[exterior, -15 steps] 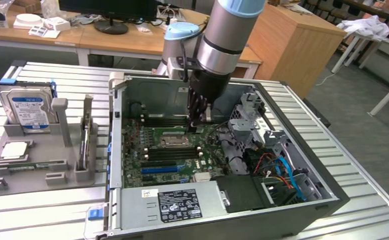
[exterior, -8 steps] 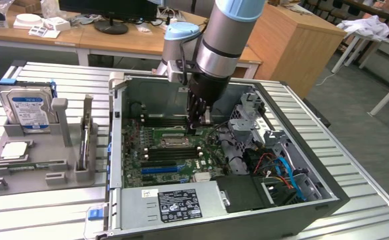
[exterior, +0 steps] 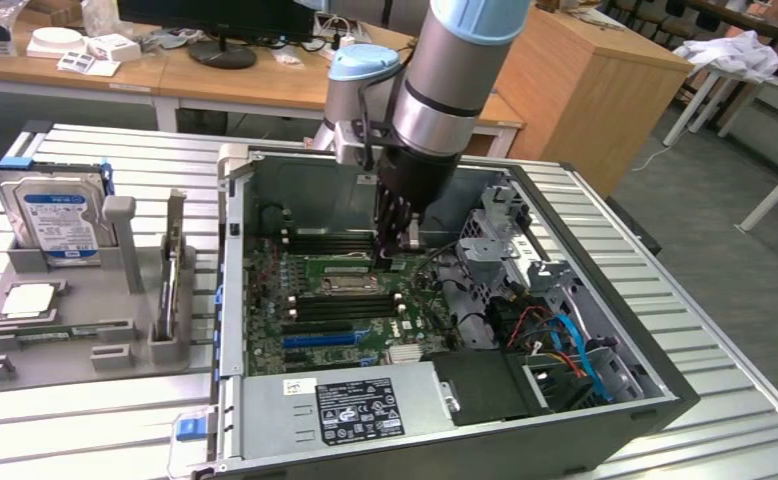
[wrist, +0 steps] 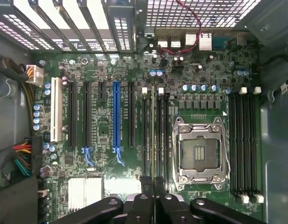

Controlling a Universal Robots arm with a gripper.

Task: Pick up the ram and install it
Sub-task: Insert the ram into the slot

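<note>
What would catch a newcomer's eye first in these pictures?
The big silver robot arm reaching down into the open computer case in the middle of the exterior view. Its gripper is shut on the ram, held edge-on over the memory slots beside the empty CPU socket. A blue-labelled hard drive stands at the exterior view's left.

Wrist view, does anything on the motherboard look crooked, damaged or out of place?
Nothing stands out. The ram in the shut jaws runs straight along the memory slots, beside the empty CPU socket; no damage or loose parts show on the motherboard.
</note>
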